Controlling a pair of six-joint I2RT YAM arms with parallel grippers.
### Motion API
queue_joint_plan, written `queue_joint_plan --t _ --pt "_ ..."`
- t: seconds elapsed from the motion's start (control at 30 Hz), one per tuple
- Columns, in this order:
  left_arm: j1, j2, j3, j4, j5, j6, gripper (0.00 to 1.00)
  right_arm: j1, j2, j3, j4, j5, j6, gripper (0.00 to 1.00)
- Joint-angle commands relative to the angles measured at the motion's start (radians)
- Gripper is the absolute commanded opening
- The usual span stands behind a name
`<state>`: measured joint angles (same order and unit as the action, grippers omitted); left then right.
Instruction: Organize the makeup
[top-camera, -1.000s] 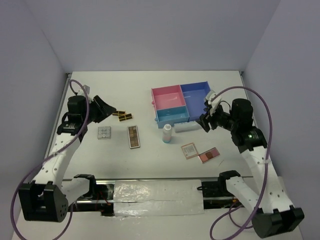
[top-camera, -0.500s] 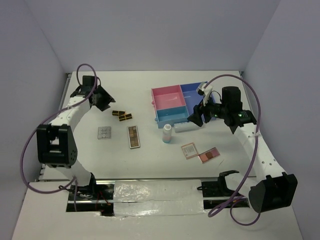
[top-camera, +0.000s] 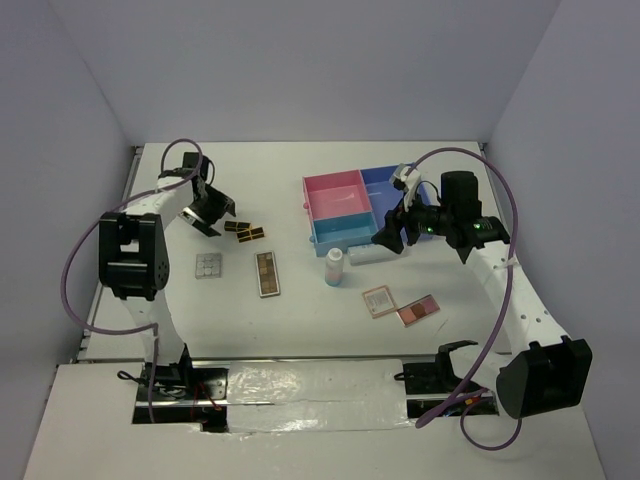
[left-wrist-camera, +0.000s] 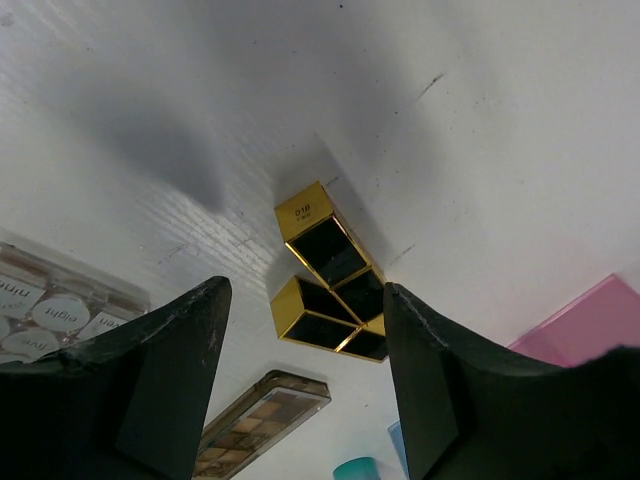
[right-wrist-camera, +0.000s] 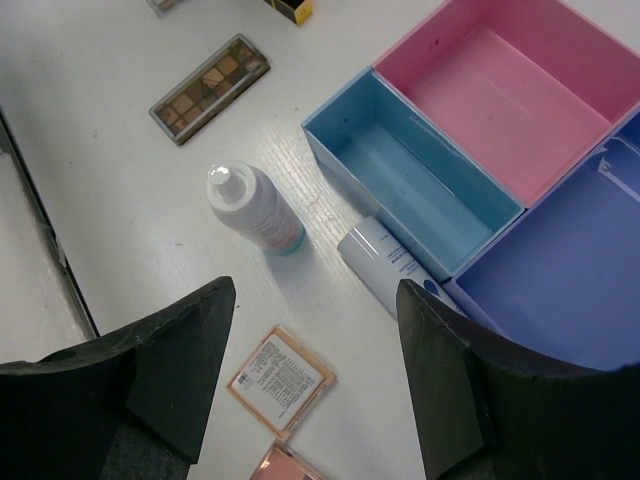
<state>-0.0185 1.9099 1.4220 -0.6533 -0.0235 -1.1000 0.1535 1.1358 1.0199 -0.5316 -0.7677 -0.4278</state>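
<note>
Black-gold pieces (top-camera: 244, 231) lie clustered on the table, and in the left wrist view (left-wrist-camera: 330, 275) they sit just beyond my fingers. My left gripper (top-camera: 205, 212) is open and empty, just left of them. A white grid palette (top-camera: 208, 265) and a long brown palette (top-camera: 267, 273) lie nearer. One whitish bottle (top-camera: 335, 266) stands upright. Another bottle (top-camera: 368, 255) lies by the tray's front wall. Two square compacts (top-camera: 379, 300) (top-camera: 418, 311) lie at front right. My right gripper (top-camera: 392, 235) is open and empty above the lying bottle (right-wrist-camera: 385, 265) and the label-side compact (right-wrist-camera: 279, 381).
The pink-and-blue compartment tray (top-camera: 360, 205) stands at the back centre-right, and its pink (right-wrist-camera: 510, 80), light-blue (right-wrist-camera: 410, 175) and blue (right-wrist-camera: 560, 290) compartments hold nothing. Purple cables loop over both arms. Side walls close the table on the left and right.
Both arms have stretched out over the table. My left gripper stays beside the black-gold pieces. My right gripper has shifted left, over the lying bottle. No makeup has moved.
</note>
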Motion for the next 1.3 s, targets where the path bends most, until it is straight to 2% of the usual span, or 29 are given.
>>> queue_joint_plan --t 0.0,0.2,0.6,0.7,0.8,0.87,0.9,0.97,1.07,1.17,1.23,1.27 --pt "-0.011 0.040 0.061 -0.019 0.010 -0.050 0.75 -0.011 0.002 0.031 0.033 -0.010 -0.002 0.73" --pt "-0.014 0.142 0.149 -0.034 0.033 -0.072 0.73 -0.019 -0.004 0.019 0.039 -0.013 0.000 0.74" --pt "-0.024 0.232 0.250 -0.123 0.028 -0.020 0.65 -0.043 -0.018 0.022 0.047 -0.013 0.011 0.74" --pt "-0.026 0.270 0.297 -0.155 0.028 0.008 0.56 -0.048 -0.019 0.025 0.047 -0.015 0.009 0.74" --pt "-0.026 0.279 0.330 -0.160 0.028 0.029 0.36 -0.051 -0.022 0.025 0.042 -0.013 0.003 0.74" --pt "-0.024 0.278 0.353 -0.155 0.028 0.040 0.28 -0.052 -0.025 0.023 0.039 -0.012 -0.002 0.74" --pt "-0.024 0.272 0.360 -0.145 0.028 0.045 0.21 -0.052 -0.027 0.023 0.036 -0.012 -0.005 0.74" --pt "-0.024 0.264 0.396 -0.126 0.043 0.063 0.15 -0.051 -0.033 0.017 0.033 -0.013 -0.009 0.74" --pt "-0.026 0.215 0.417 -0.054 0.117 0.092 0.00 -0.051 -0.041 0.011 0.024 -0.019 -0.026 0.74" --pt "-0.050 0.158 0.422 0.049 0.186 0.147 0.00 -0.051 -0.050 0.000 0.012 -0.039 -0.055 0.72" --pt "-0.070 0.127 0.408 0.136 0.227 0.202 0.00 -0.052 -0.057 -0.010 0.004 -0.065 -0.083 0.66" --pt "-0.096 0.097 0.397 0.171 0.275 0.218 0.00 -0.052 -0.064 -0.014 -0.011 -0.079 -0.098 0.58"
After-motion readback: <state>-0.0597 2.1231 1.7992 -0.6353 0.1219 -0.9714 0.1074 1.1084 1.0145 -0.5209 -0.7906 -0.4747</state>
